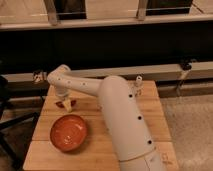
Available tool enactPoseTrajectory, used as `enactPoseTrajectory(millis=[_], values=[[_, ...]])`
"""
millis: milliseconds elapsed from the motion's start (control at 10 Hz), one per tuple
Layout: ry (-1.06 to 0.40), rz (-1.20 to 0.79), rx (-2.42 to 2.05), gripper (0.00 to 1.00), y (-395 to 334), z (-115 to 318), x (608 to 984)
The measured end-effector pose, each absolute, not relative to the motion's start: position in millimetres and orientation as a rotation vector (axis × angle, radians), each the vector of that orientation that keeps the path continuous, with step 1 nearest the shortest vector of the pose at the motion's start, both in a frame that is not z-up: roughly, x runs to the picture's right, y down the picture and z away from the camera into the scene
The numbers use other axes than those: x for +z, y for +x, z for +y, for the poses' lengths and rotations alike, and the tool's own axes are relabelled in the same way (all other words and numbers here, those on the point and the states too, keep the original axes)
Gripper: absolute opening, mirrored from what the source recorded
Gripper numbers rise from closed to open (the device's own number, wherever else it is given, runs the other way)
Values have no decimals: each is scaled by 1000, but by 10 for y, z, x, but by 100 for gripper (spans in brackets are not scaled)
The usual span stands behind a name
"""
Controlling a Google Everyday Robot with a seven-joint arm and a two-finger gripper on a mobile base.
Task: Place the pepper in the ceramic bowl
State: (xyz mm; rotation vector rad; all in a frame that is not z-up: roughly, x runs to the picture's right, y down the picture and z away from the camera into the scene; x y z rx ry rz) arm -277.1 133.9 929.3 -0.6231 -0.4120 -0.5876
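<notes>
The ceramic bowl is wide, glossy orange-red and empty, and stands on the front left of the wooden table. My white arm reaches from the lower right across the table to the back left. My gripper points down just behind the bowl, low over the table. A small dark red piece, the pepper, shows at the gripper's tip, partly hidden by it. The pepper is not held and lies on the table.
A small white cup-like object stands at the table's back right edge. A dark counter front with a pale ledge runs behind the table. A dark chair part is to the left.
</notes>
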Motion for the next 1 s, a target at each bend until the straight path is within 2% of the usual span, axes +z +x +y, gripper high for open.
enactPoseTrajectory(millis=[1000], values=[[-641,-410,-593,80,-2725,1335,9279]])
